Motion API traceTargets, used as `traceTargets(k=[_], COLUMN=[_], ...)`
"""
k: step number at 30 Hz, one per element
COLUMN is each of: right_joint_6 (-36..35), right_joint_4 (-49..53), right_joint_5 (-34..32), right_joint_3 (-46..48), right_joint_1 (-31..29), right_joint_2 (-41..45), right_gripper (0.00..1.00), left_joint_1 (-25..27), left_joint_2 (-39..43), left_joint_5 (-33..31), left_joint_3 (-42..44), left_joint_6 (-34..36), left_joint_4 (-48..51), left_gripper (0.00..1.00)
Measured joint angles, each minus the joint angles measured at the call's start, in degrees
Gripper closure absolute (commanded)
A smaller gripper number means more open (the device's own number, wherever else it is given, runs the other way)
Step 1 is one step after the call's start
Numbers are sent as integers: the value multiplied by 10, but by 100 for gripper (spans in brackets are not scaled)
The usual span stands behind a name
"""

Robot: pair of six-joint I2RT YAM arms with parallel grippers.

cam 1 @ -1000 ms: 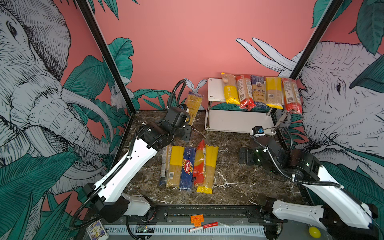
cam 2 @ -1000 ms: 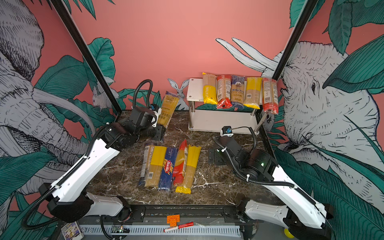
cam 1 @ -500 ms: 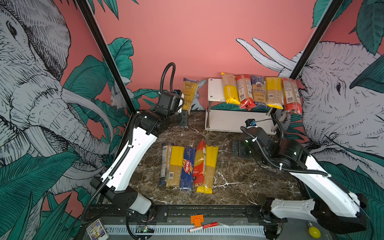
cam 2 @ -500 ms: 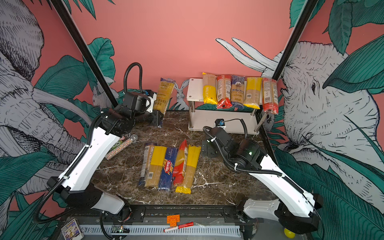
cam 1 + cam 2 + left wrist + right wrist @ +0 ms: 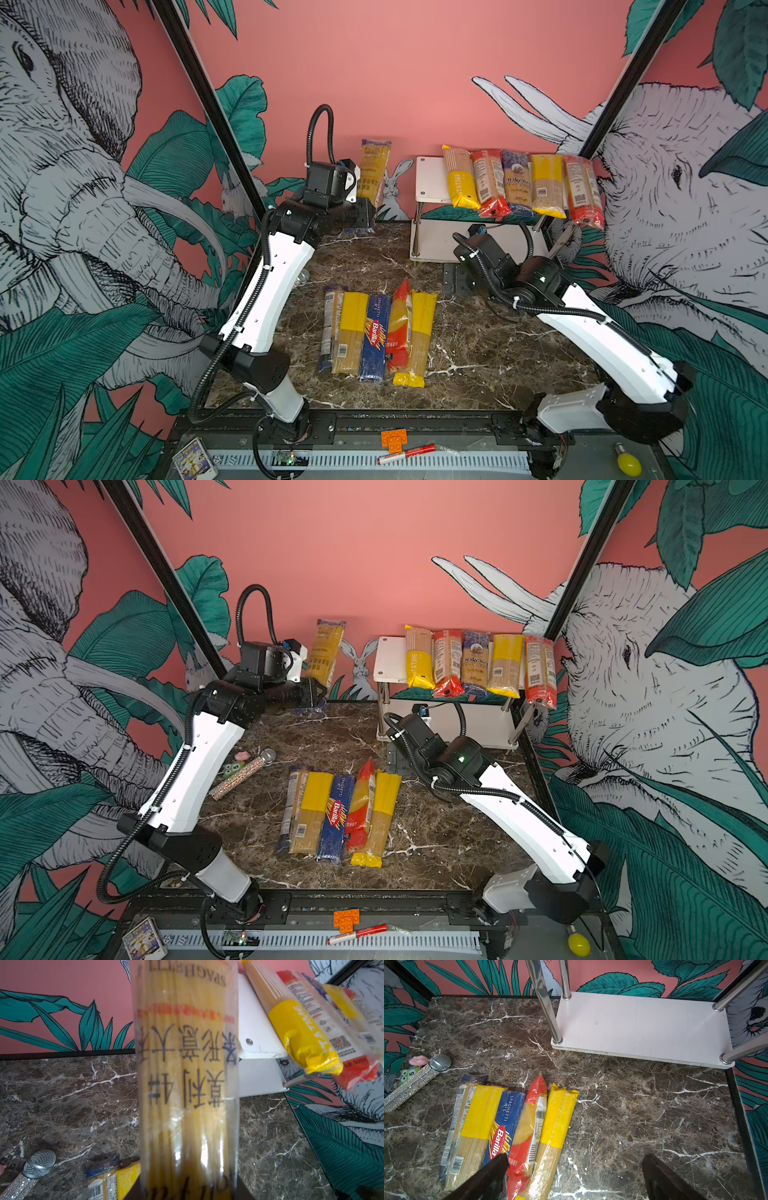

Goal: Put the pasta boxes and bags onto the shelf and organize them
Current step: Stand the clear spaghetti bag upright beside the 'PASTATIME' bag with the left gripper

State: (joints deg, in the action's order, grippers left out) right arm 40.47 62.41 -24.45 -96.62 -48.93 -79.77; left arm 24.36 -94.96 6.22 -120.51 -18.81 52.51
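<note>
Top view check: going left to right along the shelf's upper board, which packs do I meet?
Statime pack → red-ended pack → blue pack → yellow-topped pack → rightmost red pack

Both top views: high at the front, angled down and back; whole marble table (image 5: 478,357) and shelf (image 5: 430,178) in frame. Left wrist view: right behind left claw (image 5: 366,211), spaghetti bag (image 5: 187,1084) just ahead fills the centre. Right wrist view: looks past right claw (image 5: 575,1157) onto loose packs (image 5: 481,1113) beyond. Shelf shows in all views.
</note>
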Motion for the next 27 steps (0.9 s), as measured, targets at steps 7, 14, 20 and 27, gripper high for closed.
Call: traceTargets(k=[7,14,20,27], right_joint_6=[-3,-24,-56,-96], right_joint_4=[-15,-6,6,19], right_joint_5=[-9,-20,-15,-3], right_joint_3=[-31,-46,-75,-78], right_joint_1=[7,46,90,118], right_joint_2=[-25,-5,1,17], right_gripper=[1,1,1,1], left_joint_1=[-19,-19,-2,46], left_joint_2=[-32,-49,-80,-215], left_joint_5=[37,77,71,47], left_joint_3=[-30,-31,-51,-205], left_joint_6=[-30,-104,-147,-159], left_joint_4=[-36,-88,-117,-113], left_gripper=[100,100,100,100])
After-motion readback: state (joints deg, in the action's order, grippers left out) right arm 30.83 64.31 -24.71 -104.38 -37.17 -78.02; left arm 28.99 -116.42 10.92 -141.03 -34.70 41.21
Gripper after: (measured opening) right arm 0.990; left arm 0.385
